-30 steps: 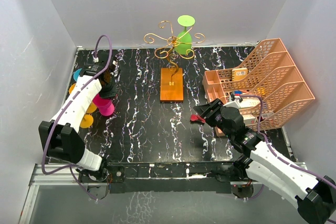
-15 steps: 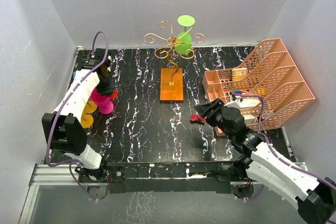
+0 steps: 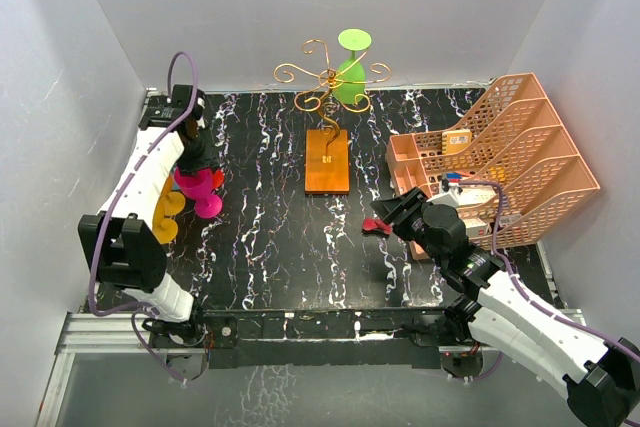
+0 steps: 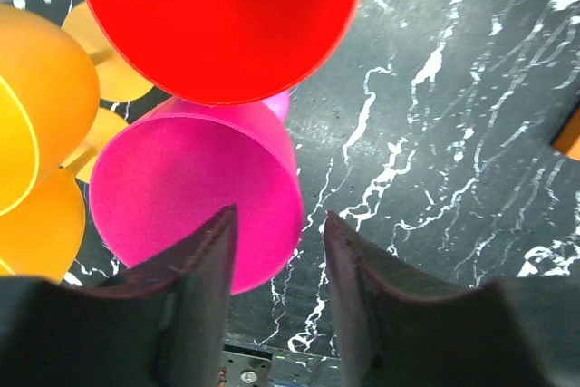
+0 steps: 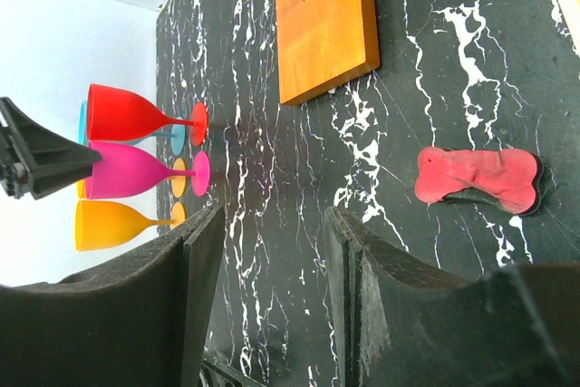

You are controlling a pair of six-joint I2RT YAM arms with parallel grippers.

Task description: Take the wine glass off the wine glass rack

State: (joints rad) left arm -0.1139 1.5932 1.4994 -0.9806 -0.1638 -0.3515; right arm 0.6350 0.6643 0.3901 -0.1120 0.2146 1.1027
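The gold wire wine glass rack (image 3: 322, 77) stands at the back middle on its orange-brown wooden base (image 3: 327, 160). A green wine glass (image 3: 350, 79) hangs upside down on its right arm, foot up. My left gripper (image 3: 198, 163) is open at the far left, over standing glasses; in the left wrist view (image 4: 276, 219) its jaws sit just above a magenta glass (image 4: 195, 192), with a red glass (image 4: 217, 15) beyond. My right gripper (image 3: 385, 215) is open and empty, well in front of the rack. Its wrist view (image 5: 272, 224) shows the base (image 5: 326, 24).
A peach lattice organiser (image 3: 500, 152) fills the back right. A red bone-shaped object (image 3: 376, 228) lies by my right gripper. Orange glasses (image 3: 165, 212) and a blue one stand with the red and magenta glasses along the left wall.
My left arm's wrist has swung back toward the far wall, with the gripper staying over the magenta glass. The right arm and the green glass have not moved.
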